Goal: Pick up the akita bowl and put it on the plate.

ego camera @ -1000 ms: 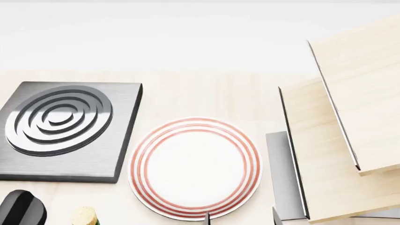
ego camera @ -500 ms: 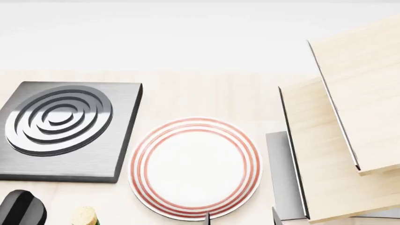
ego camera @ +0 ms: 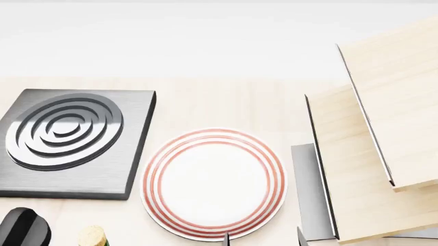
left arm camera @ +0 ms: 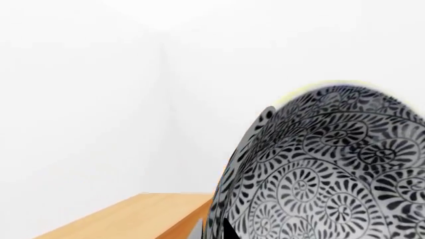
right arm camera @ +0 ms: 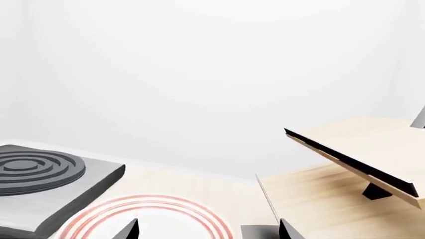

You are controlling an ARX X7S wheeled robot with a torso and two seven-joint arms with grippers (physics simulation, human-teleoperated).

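Red-ringed plate [ego camera: 213, 183] bare, akita bowl [left arm camera: 325, 169] tilted — apart

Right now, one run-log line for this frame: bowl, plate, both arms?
akita bowl: fills left wrist view, absent from head view | plate: bare, beside burner | left jaws: unseen | right gripper: open over plate | placement: not done

- one akita bowl [left arm camera: 332, 169], filling the left wrist view, patterned all over
- one plate [ego camera: 213, 184] with red rings, bare
- one dark grey square burner [ego camera: 68, 141] with raised rings
- two stepped pale wood shelf panels [ego camera: 383, 154] on the right of the head view
- one cork-topped item [ego camera: 92, 237], cut off at the head view's lower edge
- one black rounded object [ego camera: 24, 228] at the lower left corner, can't identify
- two dark gripper fingertips [right arm camera: 129, 230] in the right wrist view
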